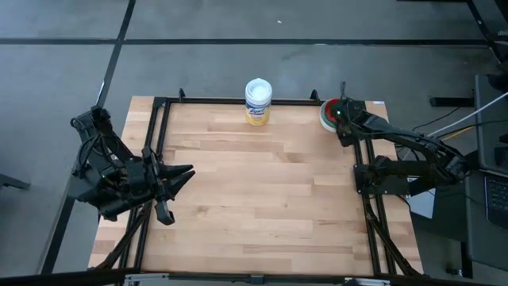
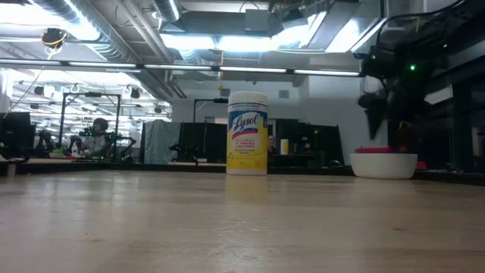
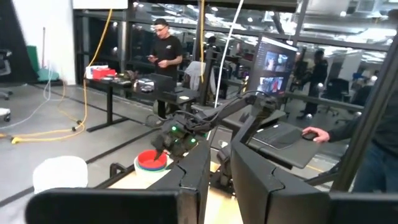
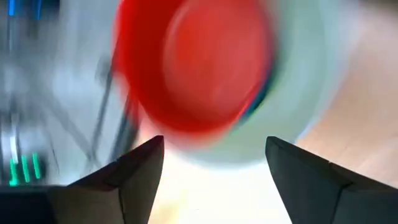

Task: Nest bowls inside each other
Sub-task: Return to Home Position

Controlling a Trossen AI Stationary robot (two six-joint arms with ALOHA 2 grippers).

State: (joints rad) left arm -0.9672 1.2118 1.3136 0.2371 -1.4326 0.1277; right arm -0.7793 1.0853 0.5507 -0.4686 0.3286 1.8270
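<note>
The bowls stand nested in one stack at the table's far right corner point(image 1: 326, 117). A red bowl point(image 4: 193, 62) lies uppermost, inside a white outer bowl point(image 2: 383, 165) that rests on the table by its bottom; a teal edge shows between them. My right gripper point(image 4: 214, 149) hangs open just above the stack, slanting down, fingers apart and clear of the bowls point(image 2: 377, 125). My left gripper point(image 1: 189, 171) waits high at the table's left edge, pointing level toward the right, its fingers point(image 3: 219, 162) close together with nothing between them.
A white wipes canister point(image 1: 258, 101) with a yellow-blue label stands at the middle of the far edge point(image 2: 247, 133). Black frame rails point(image 1: 159, 143) run along the table's left, right and far edges. Bare wood lies between the arms. People stand in the room beyond.
</note>
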